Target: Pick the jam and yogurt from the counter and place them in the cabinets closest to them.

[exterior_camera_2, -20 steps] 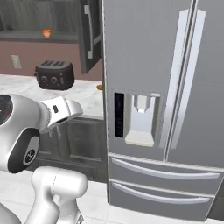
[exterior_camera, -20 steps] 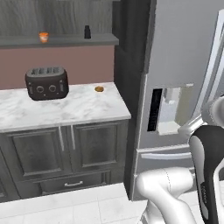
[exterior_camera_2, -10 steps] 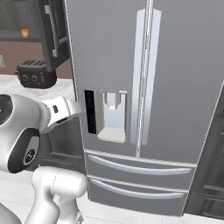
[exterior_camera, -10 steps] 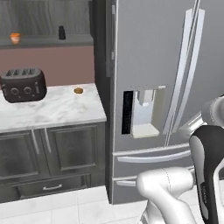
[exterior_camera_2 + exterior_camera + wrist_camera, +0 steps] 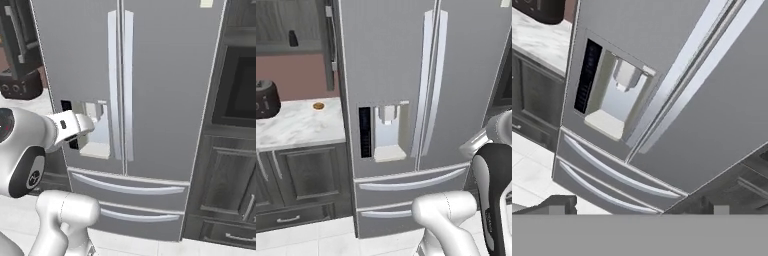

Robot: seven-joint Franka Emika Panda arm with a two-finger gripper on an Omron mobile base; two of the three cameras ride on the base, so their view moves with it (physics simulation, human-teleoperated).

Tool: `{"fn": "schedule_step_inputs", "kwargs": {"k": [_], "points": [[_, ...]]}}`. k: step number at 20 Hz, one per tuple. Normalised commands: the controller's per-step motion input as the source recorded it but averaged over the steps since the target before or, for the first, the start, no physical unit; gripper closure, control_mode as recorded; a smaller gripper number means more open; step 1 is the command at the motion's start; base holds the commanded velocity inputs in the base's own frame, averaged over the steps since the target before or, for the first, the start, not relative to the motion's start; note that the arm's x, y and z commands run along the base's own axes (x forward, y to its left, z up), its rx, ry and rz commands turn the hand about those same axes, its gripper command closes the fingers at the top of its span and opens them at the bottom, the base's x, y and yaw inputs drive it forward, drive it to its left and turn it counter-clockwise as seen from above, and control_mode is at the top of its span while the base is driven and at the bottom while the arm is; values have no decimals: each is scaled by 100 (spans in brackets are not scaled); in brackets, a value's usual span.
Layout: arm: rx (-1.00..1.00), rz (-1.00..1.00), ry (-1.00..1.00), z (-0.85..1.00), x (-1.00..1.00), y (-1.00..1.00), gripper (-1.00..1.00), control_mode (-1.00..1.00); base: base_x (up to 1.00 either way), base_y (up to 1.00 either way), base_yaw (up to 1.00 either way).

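Directly ahead, a grey double-door fridge [image 5: 421, 100] is facing the robot, with a water dispenser [image 5: 383, 132] recessed in its left door and two drawers below. The pincer [image 5: 637, 207] is standing released, its two dark tips [image 5: 559, 204] spread wide apart and grasping nothing, pointing at the fridge's lower doors in the hand view. The white marble tabletop [image 5: 296, 125] is lying to the left of the fridge, over dark grey cupboards [image 5: 306, 175]. A dark toaster [image 5: 266, 99] is sitting on it at the left edge, and a small round brown item [image 5: 318, 105] is resting near the fridge. A black bottle [image 5: 292, 38] is standing on the wall cabinet shelf [image 5: 286, 48] above. An oven [image 5: 240, 90] is sitting to the fridge's right.
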Motion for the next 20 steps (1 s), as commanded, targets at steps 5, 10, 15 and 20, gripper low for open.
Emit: {"fn": "schedule_step_inputs", "kwargs": {"k": [5,10,15,20], "points": [[0,0,0,0,0,0,-100,100,-13,-68,-3],[0,0,0,0,0,0,-100,100,-9,-69,-3],[0,0,0,0,0,0,-100,100,-9,-72,-3],[0,0,0,0,0,0,-100,100,-6,-71,-3]]}}
